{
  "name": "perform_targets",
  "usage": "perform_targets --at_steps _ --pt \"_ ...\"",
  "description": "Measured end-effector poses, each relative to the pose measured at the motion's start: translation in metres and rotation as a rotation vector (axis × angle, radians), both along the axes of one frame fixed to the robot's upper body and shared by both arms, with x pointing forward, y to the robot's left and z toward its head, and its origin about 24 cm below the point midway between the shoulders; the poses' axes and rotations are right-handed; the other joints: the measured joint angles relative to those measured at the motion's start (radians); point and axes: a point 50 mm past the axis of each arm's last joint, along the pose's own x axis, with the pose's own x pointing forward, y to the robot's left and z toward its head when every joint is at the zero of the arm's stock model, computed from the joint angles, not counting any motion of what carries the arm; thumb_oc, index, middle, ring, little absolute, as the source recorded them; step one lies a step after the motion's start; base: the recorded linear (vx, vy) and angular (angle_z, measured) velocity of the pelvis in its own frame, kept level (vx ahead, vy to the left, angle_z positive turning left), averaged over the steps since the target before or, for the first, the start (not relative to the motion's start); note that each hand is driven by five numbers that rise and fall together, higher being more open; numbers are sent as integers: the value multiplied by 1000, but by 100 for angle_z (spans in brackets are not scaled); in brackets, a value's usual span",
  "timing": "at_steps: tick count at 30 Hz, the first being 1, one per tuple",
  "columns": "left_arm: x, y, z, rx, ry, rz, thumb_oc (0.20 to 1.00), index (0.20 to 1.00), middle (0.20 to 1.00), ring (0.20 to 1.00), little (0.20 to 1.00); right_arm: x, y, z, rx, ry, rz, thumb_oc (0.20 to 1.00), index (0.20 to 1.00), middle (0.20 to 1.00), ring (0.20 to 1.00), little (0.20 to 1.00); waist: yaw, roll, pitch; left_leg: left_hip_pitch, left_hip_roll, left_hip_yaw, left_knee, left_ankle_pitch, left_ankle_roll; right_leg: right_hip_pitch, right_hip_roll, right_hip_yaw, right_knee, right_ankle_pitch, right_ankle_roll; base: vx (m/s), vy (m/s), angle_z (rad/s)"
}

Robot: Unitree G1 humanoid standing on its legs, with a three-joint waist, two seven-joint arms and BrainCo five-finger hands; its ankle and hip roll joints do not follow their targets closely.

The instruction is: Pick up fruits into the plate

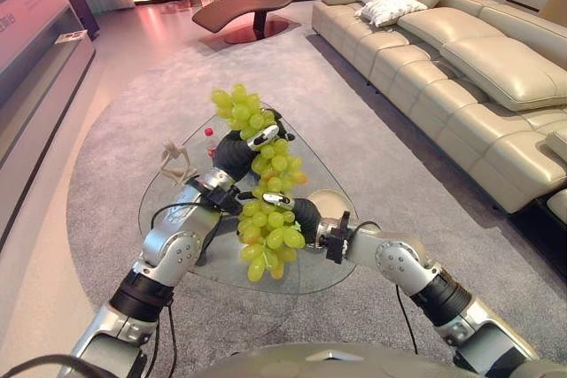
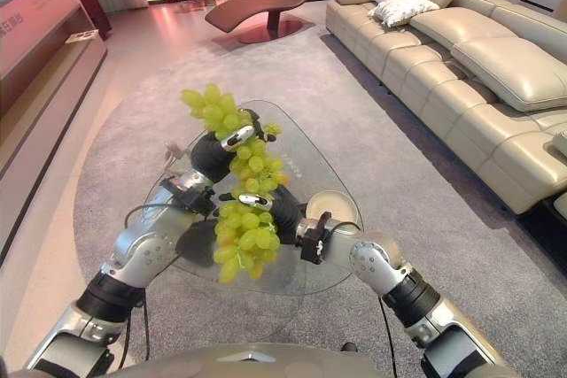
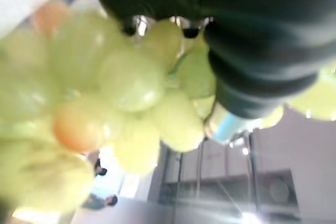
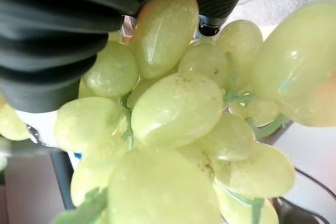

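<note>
- The right hand (image 1: pixel 306 217) is nearest, its fingers curled into a bunch of green grapes (image 1: pixel 266 241) that it holds up off the glass table (image 1: pixel 168 192); the bunch hangs below the hand, so its weight pulls it clear of the tabletop.
- Just right of that hand, on the table, sits the pale plate (image 1: pixel 330 204). Holding the bunch beside it suggests the lowering is the step ahead.
- Slightly further out, the left hand (image 1: pixel 237 155) grips the upper part of the same grape bunch (image 1: pixel 241 111), fingers wrapped among the berries, with part of the bunch standing above the hand and part trailing down towards the right hand.
- The bunch runs unbroken between the hands.
- Beyond the table, a grey carpet (image 1: pixel 354 112) runs out to a cream sofa (image 1: pixel 469 50) and a brown lounge chair (image 1: pixel 257 2).
</note>
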Motion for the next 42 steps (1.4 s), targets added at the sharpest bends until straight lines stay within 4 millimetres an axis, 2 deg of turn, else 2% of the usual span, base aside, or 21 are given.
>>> perform_targets --at_steps 3,12,18,21,24,28,33,36,42 --pt "-2 9 -18 12 81 27 1000 1000 1000 1000 1000 5 -20 -4 13 10 -129 200 200 200 200 200 10 6 5 -11 -1 -23 0 1 1 3 -3 -22 0 -2 2 11 15 18" --pt "-17 36 -73 84 293 139 1000 1000 1000 1000 1000 19 -60 -17 -25 37 -342 200 200 200 200 200 42 12 39 -25 -2 -51 0 2 1 10 -4 -53 0 -11 6 5 0 11" --pt "-35 53 -128 257 476 221 1000 1000 1000 1000 1000 19 -74 -29 -50 68 -424 200 200 200 200 200 41 9 57 -33 -4 -66 3 5 -4 12 0 -71 0 -8 10 -7 11 8" --pt "-49 68 -162 364 607 274 1000 1000 1000 1000 1000 22 -84 -41 -124 79 -465 200 200 200 200 200 41 5 83 -59 -3 -70 3 8 -4 -12 -1 -72 0 -8 10 -157 18 2" --pt "-59 81 -182 449 691 325 1000 1000 1000 1000 1000 30 -95 -52 -229 81 -497 200 200 200 200 200 41 0 129 -105 -5 -76 5 24 -4 -57 4 -74 1 1 0 -199 28 4" --pt "-65 92 -198 534 772 405 1000 1000 1000 1000 1000 44 -105 -54 -321 56 -546 200 200 200 200 200 44 5 196 -145 -5 -92 5 41 -5 -91 11 -78 5 12 -7 -112 16 4" --pt "-69 101 -218 665 873 488 1000 1000 1000 1000 1000 73 -127 -43 -476 -39 -647 200 200 200 200 200 51 15 294 -199 -5 -105 6 57 -6 -136 14 -87 6 23 -11 -109 28 5" --pt "-72 107 -223 729 896 515 1000 1000 1000 1000 1000 89 -154 -33 -630 -102 -716 200 200 200 200 200 64 19 349 -224 -6 -114 6 62 -5 -156 13 -94 6 30 -12 -95 5 6" --pt "-64 116 -222 836 903 571 1000 1000 1000 1000 1000 118 -207 7 -926 -239 -852 200 200 200 200 200 101 20 459 -259 -7 -132 20 64 -5 -171 14 -111 6 30 -12 -45 -55 9"
